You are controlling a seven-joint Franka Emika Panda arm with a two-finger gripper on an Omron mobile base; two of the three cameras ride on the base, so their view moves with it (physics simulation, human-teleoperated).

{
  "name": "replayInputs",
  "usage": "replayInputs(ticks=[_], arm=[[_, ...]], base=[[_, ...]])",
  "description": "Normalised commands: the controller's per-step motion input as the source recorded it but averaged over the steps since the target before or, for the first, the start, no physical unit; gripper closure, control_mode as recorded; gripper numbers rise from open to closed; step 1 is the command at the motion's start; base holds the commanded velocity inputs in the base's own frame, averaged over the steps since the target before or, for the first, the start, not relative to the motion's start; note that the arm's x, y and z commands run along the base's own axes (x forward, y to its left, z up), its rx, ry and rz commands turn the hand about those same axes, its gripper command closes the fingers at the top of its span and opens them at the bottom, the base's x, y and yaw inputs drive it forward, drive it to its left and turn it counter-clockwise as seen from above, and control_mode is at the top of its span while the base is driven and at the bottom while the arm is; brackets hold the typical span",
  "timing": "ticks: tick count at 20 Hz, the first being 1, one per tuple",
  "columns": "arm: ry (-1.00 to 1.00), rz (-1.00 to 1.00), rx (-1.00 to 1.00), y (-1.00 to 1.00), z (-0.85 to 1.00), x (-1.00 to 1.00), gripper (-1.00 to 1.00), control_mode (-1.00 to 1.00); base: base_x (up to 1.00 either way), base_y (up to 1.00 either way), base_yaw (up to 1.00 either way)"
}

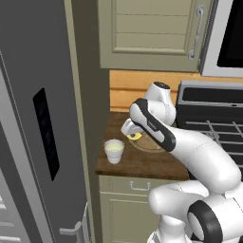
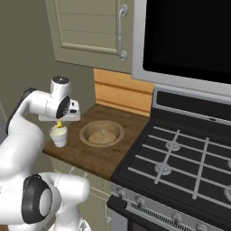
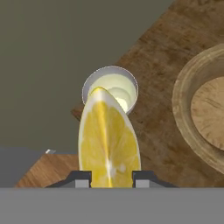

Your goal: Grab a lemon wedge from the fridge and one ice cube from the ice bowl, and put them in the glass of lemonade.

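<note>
**Lemon wedge held near the glass**

The gripper (image 3: 111, 178) is clamped on the lemon wedge (image 3: 109, 138), one finger on each side. The wedge hangs near the glass of lemonade (image 2: 58, 135), which stands near the counter's (image 1: 142, 163) left front corner. The ice bowl (image 2: 102, 133) sits just beside the glass, toward the stove (image 2: 189, 158). The fridge (image 1: 33, 118) stands left of the counter.

We see a glossy, moist lemon wedge (image 3: 109, 140), matt dark wood counter (image 3: 148, 131) below the pincer, and a smooth translucent glass of lemonade (image 3: 111, 87).
</note>
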Motion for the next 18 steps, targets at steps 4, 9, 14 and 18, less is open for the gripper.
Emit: replayInputs(ticks=[4, 9, 14, 18], arm=[[0.0, 0.0, -0.01, 0.2, -0.08, 0.06, 1.0, -1.0], [0.0, 0.0, 0.0, 0.06, 0.0, 0.22, 1.0, -1.0], [0.0, 0.0, 0.0, 0.04, 0.0, 0.18, 1.0, -1.0], [0.0, 0.0, 0.0, 0.01, 0.0, 0.27, 1.0, -1.0]], base=[[0.0, 0.0, 0.0], [0.0, 0.0, 0.0], [0.0, 0.0, 0.0], [0.0, 0.0, 0.0]])
